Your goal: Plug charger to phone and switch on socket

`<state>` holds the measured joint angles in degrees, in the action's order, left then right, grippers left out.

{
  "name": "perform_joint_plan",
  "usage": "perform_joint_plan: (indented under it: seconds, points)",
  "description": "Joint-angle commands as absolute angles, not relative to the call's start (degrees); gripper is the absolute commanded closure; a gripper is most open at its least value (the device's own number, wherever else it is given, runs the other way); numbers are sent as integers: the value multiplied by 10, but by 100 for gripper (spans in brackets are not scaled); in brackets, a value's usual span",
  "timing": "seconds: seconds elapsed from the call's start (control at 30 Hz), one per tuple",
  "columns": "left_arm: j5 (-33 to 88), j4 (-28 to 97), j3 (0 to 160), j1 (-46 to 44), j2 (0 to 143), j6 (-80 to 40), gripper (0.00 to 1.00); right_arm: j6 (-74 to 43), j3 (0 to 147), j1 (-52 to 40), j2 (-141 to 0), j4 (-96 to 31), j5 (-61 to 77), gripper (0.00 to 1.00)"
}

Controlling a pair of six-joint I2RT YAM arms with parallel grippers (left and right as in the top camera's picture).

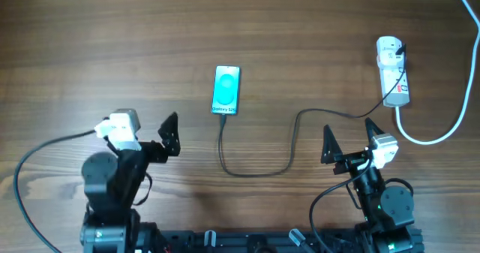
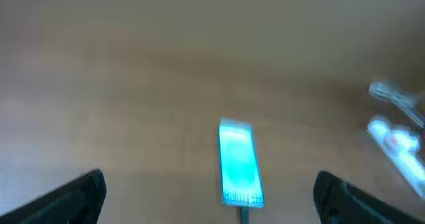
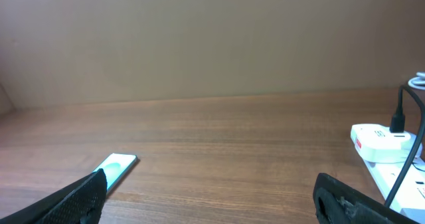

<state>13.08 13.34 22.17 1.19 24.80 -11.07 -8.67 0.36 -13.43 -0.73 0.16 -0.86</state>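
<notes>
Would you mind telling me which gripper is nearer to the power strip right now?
The right gripper: in the overhead view it sits just below and left of the power strip. The left gripper is far off, beyond the phone.

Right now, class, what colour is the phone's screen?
The phone has a teal screen, seen most clearly in the overhead view.

One phone [image 1: 226,90] on my one worktop [image 1: 90,43], one thin black charger cable [image 1: 222,142], one white socket strip [image 1: 392,73], one black plug [image 3: 397,121] seated in it, one thick white cord [image 1: 431,142], two pincers of mine, a left pincer [image 1: 171,135] and a right pincer [image 1: 350,137], two fingers [image 1: 328,142] on each
</notes>
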Motion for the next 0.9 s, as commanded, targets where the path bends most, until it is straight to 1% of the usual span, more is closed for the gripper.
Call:
perform_joint_plan:
  seconds: [0.0,0.07,0.13,0.27,0.37,0.5,0.7,0.87]
  points:
    - [112,11,138,14,180,-89,0,-75,3,-135,-4,4,-1,0]
    - [112,-32,106,17,148,-46,0,-75,3,-135,-4,4,-1,0]
    - [108,-33,93,26,128,-46,0,-75,3,-135,-4,4,-1,0]
    - [108,-33,71,37,108,-1,0,-75,3,-135,-4,4,-1,0]
    - [108,-57,43,37,91,11,0,-75,3,-135,-4,4,-1,0]
    - [108,-57,8,36,59,13,0,-75,3,-135,-4,4,-1,0]
    - [108,36,3,35,2,13,0,-75,3,-135,-4,4,-1,0]
    - [108,34,3,35,3,13,0,-75,3,-135,-4,4,-1,0]
